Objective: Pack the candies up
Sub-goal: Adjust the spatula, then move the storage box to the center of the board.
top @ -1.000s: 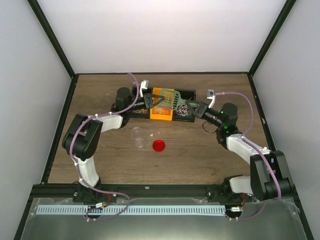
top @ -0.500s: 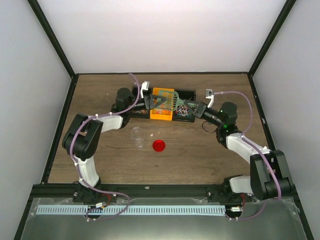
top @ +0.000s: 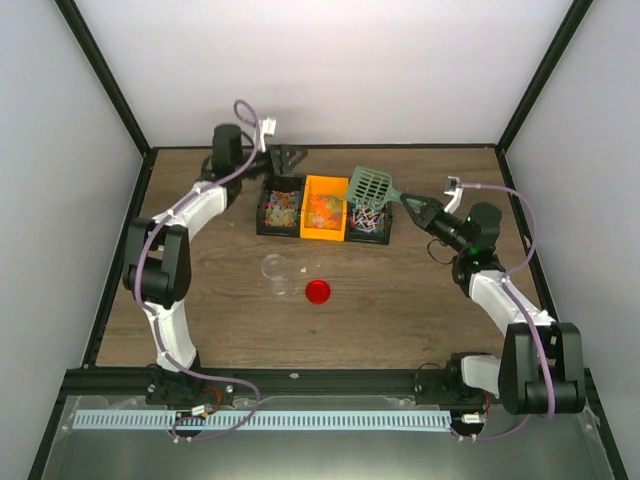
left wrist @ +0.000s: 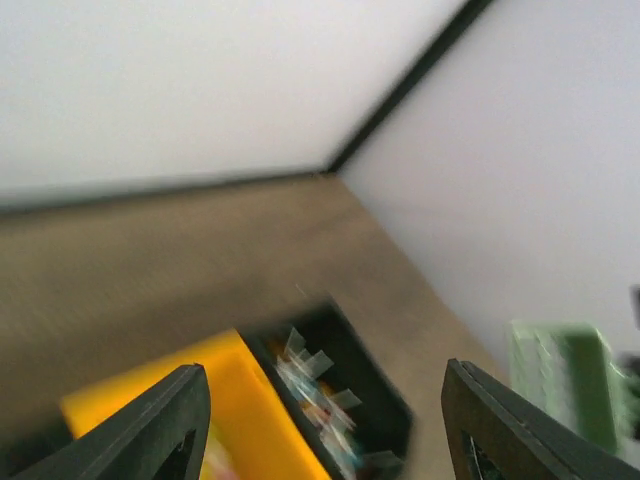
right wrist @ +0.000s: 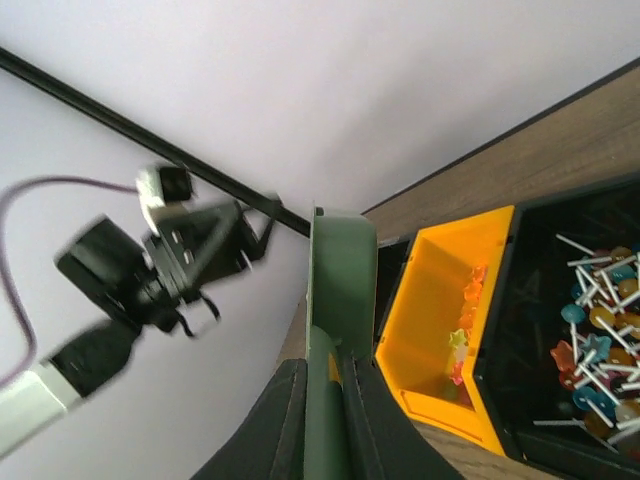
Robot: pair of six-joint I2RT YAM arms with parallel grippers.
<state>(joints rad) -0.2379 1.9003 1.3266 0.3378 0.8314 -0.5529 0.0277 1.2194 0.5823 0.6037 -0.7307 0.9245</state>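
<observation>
Scoop (top: 369, 185) aloft in right claw (top: 409, 204), left claw (top: 289, 156) agape, outstretched

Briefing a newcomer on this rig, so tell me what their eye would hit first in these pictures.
The green scoop, clamped in the right gripper, hangs above the right end of a row of three bins. The middle bin is bright orange, with candies in it. Nearer the arms, a red lid lies on the table beside a clear jar.
</observation>
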